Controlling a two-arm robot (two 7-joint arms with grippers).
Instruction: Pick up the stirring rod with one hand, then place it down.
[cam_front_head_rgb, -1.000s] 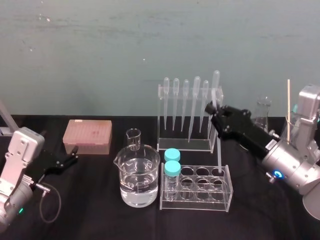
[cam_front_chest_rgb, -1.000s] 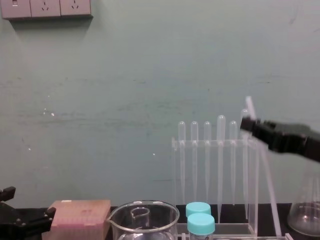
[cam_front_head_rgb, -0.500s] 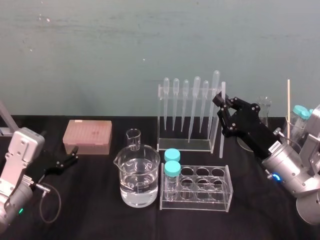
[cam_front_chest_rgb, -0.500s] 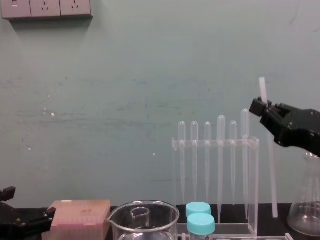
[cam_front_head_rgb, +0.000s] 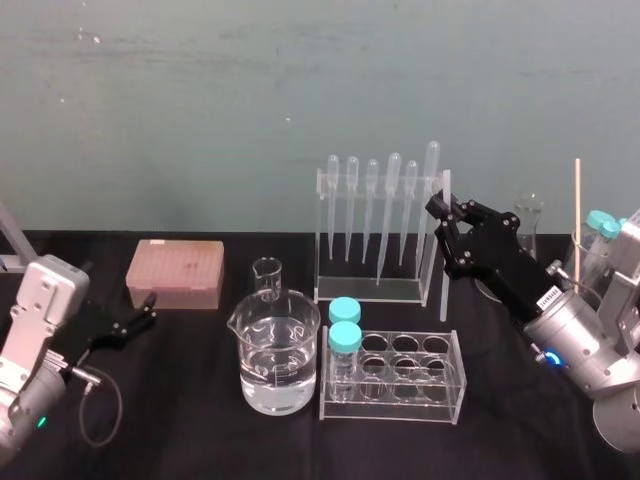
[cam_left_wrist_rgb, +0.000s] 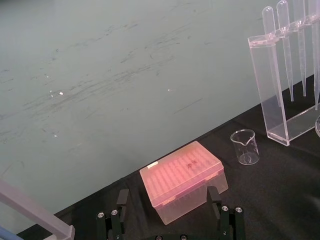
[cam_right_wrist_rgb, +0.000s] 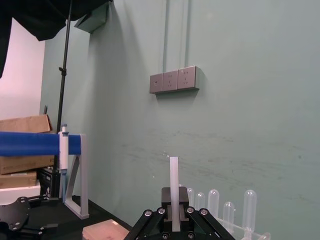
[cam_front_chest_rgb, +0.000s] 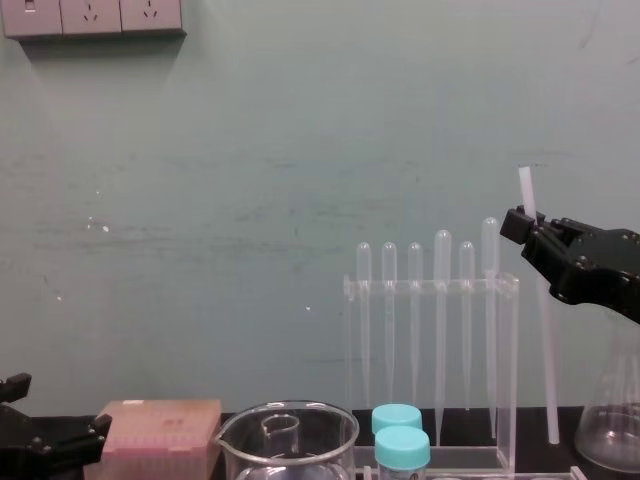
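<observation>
Right hand (cam_front_head_rgb: 443, 212) is clamping one stirring rod (cam_front_head_rgb: 444, 280) upright beside six racked pipettes (cam_front_head_rgb: 393, 172); left hand (cam_front_head_rgb: 148, 310) is idling, fingers spread.

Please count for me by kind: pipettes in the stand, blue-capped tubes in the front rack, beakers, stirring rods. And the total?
6 pipettes
2 blue-capped tubes
2 beakers
1 stirring rod, held in the right end effector
Total: 11

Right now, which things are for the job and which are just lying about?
For the job: rod, held in the right gripper.
Lying about: beaker, pipettes, tube rack, pink box, flask; left gripper parked, open, at the left.
</observation>
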